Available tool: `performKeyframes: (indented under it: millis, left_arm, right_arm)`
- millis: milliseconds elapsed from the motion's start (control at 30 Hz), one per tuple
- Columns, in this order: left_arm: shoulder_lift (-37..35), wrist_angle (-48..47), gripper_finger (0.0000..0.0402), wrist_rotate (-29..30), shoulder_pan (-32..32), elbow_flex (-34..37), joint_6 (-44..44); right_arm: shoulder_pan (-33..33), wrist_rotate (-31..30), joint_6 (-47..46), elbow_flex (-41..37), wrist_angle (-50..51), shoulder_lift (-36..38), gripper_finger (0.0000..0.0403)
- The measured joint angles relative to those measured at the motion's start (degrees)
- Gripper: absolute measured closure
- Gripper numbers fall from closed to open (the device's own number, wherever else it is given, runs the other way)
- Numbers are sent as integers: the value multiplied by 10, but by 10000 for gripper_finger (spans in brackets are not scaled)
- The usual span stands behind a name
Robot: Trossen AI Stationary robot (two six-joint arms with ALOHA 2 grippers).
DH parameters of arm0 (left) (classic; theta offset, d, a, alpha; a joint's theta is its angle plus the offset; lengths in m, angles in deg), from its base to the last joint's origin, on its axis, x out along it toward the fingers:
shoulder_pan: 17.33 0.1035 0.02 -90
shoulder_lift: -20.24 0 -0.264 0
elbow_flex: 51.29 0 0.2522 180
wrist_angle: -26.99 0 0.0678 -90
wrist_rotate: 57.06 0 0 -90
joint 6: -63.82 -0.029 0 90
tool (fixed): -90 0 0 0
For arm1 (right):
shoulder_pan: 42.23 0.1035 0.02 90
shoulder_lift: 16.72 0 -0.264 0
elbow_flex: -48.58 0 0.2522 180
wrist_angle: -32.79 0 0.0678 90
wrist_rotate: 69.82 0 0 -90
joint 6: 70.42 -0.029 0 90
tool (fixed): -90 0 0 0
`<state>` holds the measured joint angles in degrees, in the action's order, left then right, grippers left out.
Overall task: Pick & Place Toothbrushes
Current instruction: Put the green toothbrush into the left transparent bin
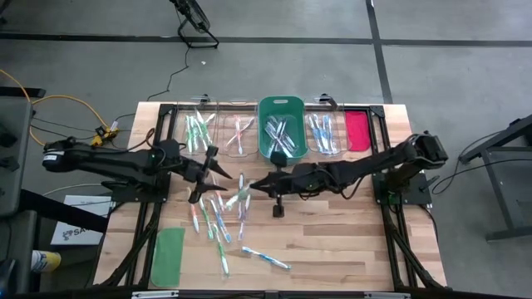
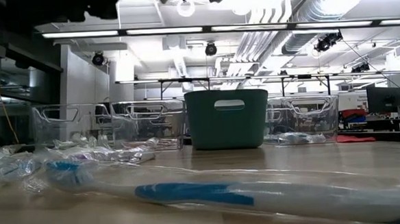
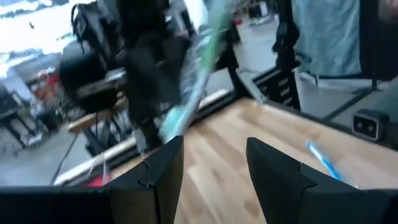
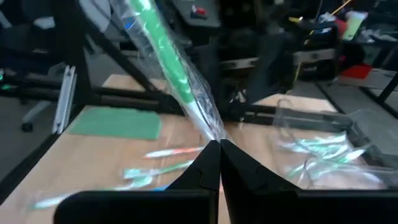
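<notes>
The right gripper [image 4: 217, 144] is pinching a wrapped green toothbrush [image 4: 168, 68] by one end, jaws fully closed on it, and holding it up in front of the green bin [image 1: 282, 126], near side. The brush is sticking out toward the left gripper [image 3: 211, 163], which is sitting just left of it with fingers spread and nothing between them; in the left wrist view the green brush is hanging just ahead of those fingers, so this looks like a handover, or just a lift.

Progress, judged from the overhead view: partly done. Some brushes are already lying in the green bin and in the clear bins [image 1: 241, 133] beside it. A loose pile [image 1: 218, 218] of toothbrushes is waiting on the table in front of the green bin, and one blue brush [image 1: 268, 259] is lying further out toward the near edge. A green cloth [image 1: 169, 256] is lying left of that pile; a red cloth [image 1: 357, 129] is sitting right of the bins. Many brushes are left to sort.
</notes>
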<state>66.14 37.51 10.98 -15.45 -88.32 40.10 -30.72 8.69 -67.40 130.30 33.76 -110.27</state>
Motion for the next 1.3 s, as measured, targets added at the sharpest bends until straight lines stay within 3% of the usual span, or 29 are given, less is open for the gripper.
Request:
performKeyframes:
  millis: [300, 767, 1000, 1133, 1300]
  left_arm:
    - [34, 101, 232, 18, -28, 0, 0]
    - [35, 103, 232, -1, -27, 0, 17]
    - [35, 106, 237, 25, -27, 0, 15]
    - [35, 107, 273, 31, -27, 0, 15]
    - [35, 103, 370, 32, -27, 0, 1]
  right_arm:
    - [-19, 35, 13, 0, -66, -44, 400]
    - [-57, 41, -5, 0, -132, -84, 400]
    - [-68, 46, -17, 1, -142, -98, 400]
    - [-68, 46, -17, 0, -136, -101, 400]
    - [-68, 47, -17, 0, -136, -101, 400]
